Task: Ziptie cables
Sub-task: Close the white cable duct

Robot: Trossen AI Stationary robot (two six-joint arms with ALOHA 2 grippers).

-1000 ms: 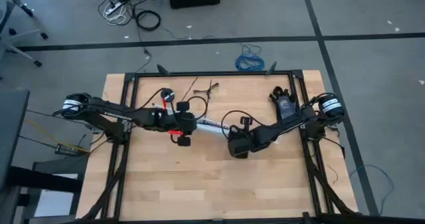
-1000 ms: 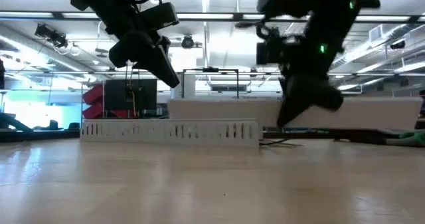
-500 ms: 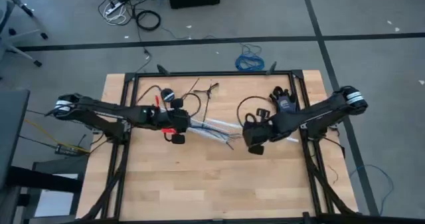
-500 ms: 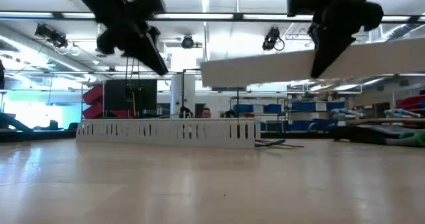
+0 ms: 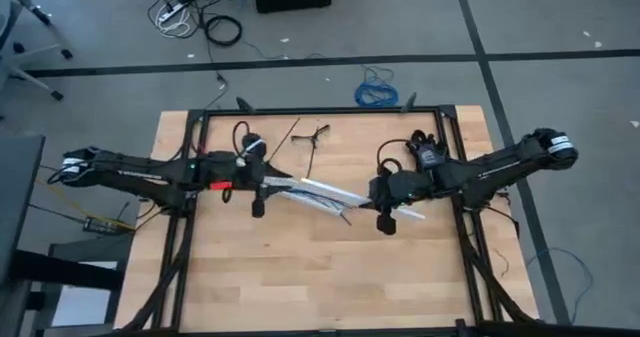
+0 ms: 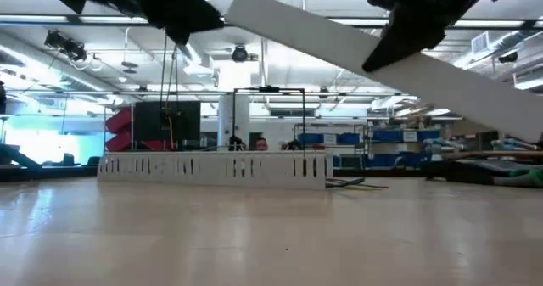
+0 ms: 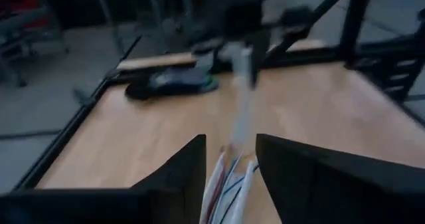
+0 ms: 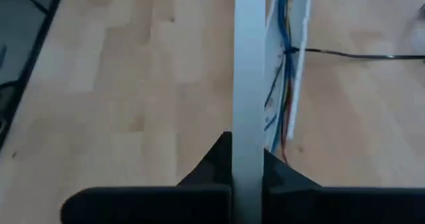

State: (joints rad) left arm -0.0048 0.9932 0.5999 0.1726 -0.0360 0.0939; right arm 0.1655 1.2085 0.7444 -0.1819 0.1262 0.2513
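A long flat white strip (image 6: 339, 44) hangs in the air over the table's middle, its left end higher than its right. My right gripper (image 8: 249, 164) is shut on it. The cables (image 8: 284, 58), thin blue, red and dark wires, lie in the white slotted strip (image 6: 212, 165), which rests on the table below. My left gripper (image 7: 230, 177) hovers open and high, just by the flat strip's left end (image 5: 278, 181). Through the gap between its fingers I see the slotted strip and cables. My right gripper pinches the flat strip between its two fingers at a place (image 8: 249, 127) right of the strip's middle. The fingers come from above and lie across it. The strip stands on edge, lifted clear and sloping down toward the table's right. Whether my left gripper touches the strip's left end, I cannot tell.
A black frame (image 5: 300, 112) runs along the table's far edge and sides. A dark object (image 5: 427, 155) lies at the far right and a small black stand (image 5: 316, 133) at the far middle. The near half of the wooden table (image 5: 320, 277) is bare. A blue coiled cable (image 5: 376, 92) lies on the floor.
My right gripper has gone up and toward the table's right edge, lifting the flat white strip from behind the slotted strip. The strip was level half a second ago and is now tilted, left end up. My left gripper has risen and drawn back toward the left edge.
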